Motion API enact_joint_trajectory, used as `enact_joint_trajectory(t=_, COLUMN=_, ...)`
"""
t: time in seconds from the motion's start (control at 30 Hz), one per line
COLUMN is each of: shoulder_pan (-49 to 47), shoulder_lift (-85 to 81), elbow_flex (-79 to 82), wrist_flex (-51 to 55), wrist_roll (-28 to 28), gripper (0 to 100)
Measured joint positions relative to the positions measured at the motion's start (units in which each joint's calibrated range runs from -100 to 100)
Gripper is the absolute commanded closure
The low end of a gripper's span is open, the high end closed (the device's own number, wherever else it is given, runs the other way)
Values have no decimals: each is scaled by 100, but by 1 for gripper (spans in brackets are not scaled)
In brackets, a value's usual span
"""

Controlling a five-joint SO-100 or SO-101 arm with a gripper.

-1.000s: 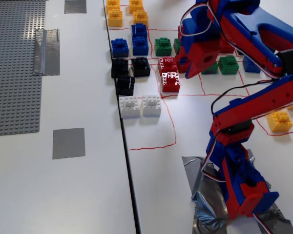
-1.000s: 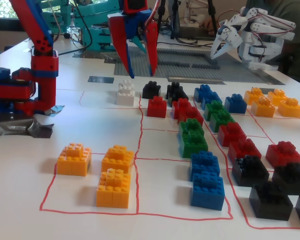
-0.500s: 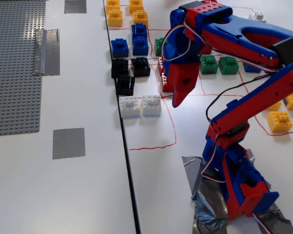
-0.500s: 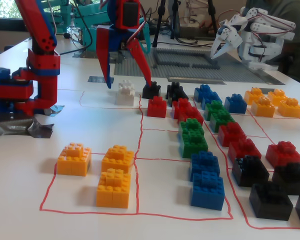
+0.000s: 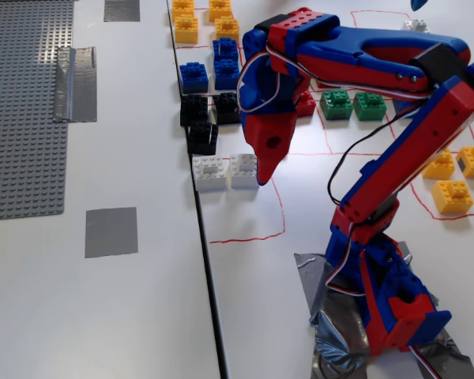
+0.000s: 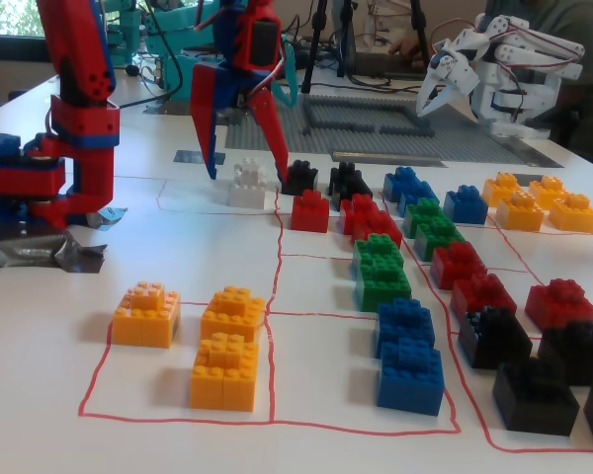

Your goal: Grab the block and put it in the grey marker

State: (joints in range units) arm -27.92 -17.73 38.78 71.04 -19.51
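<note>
Our gripper hung open astride the block, which sat on the table untouched. Its twin touched it at nine o'clock, risking a snagged finger; the marker lay beyond.

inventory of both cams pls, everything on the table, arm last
white block: 2, white, side by side under the claw
black bricks: 3 here, black, just beyond the white pair in this fixed view
blue bricks: blue, past the black ones
yellow bricks: yellow, top of this fixed view
green bricks: 4, green, behind the arm
orange bricks: orange, near red-outlined cell
red bricks: red, mid table
grey marker: 1, grey tape square, left tabletop
grey baseplate: 1, far left
white robot: 1, background
claw: open, straddling the white block
</note>
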Motion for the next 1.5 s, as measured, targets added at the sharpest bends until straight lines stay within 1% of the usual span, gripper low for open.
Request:
enact_joint_trajectory(t=0.57, shoulder_pan=-73, shoulder_lift=659, elbow_flex=-200, wrist_flex=-356, wrist_roll=-34, gripper=68)
enact_joint_trajectory(t=0.87, shoulder_pan=-73, shoulder_lift=918, elbow_flex=-209, wrist_flex=-485, wrist_roll=-34, gripper=73)
enact_joint_trajectory(t=0.97, shoulder_pan=-73, shoulder_lift=960, elbow_flex=-209, wrist_flex=-631, wrist_roll=-29, gripper=76)
enact_joint_trajectory(t=1.13, shoulder_pan=-73, shoulder_lift=968, elbow_flex=-209, wrist_flex=-809, wrist_roll=-20, gripper=87)
enact_joint_trajectory(t=1.2, shoulder_pan=-73, shoulder_lift=968, elbow_flex=-209, wrist_flex=-817, wrist_roll=29, gripper=89)
enact_joint_trajectory(t=1.27, shoulder_pan=-73, shoulder_lift=968, elbow_flex=-209, wrist_flex=-817, wrist_roll=63, gripper=98)
enact_joint_trajectory(t=1.3, shoulder_pan=-66, shoulder_lift=968, elbow_flex=-209, wrist_flex=-817, wrist_roll=68, gripper=100)
enact_joint_trajectory(t=1.5, shoulder_pan=139, shoulder_lift=968, elbow_flex=-263, wrist_flex=-615, wrist_roll=200, gripper=100)
